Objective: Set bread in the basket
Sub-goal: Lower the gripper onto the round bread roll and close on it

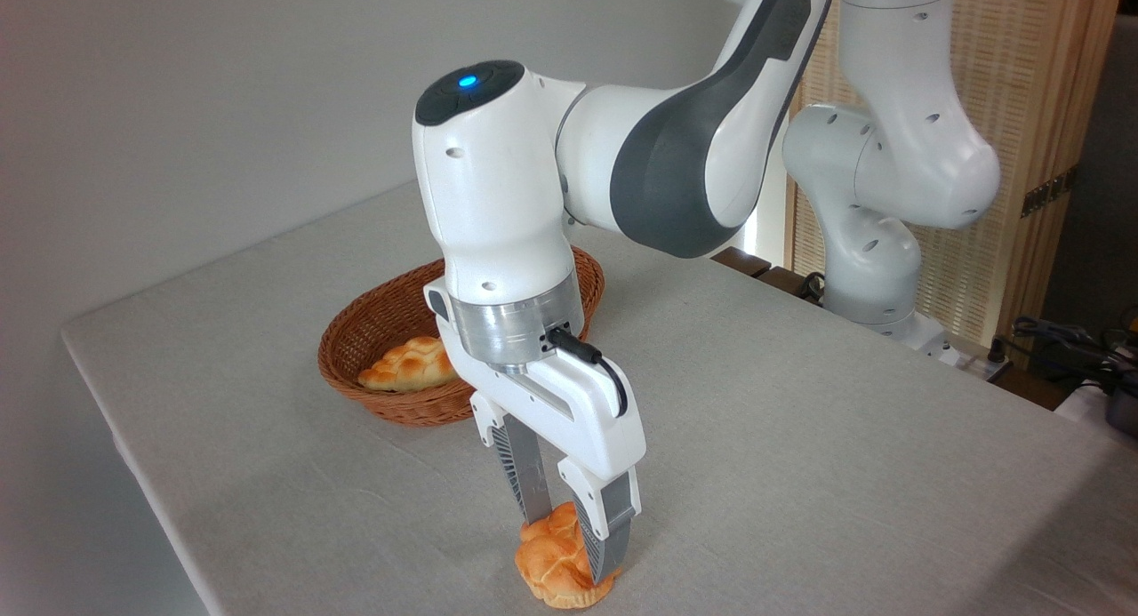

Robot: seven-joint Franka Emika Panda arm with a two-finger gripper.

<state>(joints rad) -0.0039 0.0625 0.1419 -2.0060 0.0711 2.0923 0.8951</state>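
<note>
1. Nearest the camera, the small round glossy orange-golden knotted bun sits on the pale grey cloth-covered surface, close to its front edge.
2. The white two-finger gripper points down over the bun, its ribbed fingers wide open on either side of it.
3. Farther back, well apart, lies the oval brown woven wicker basket.
4. Inside it rests a paler braided loaf.
</note>
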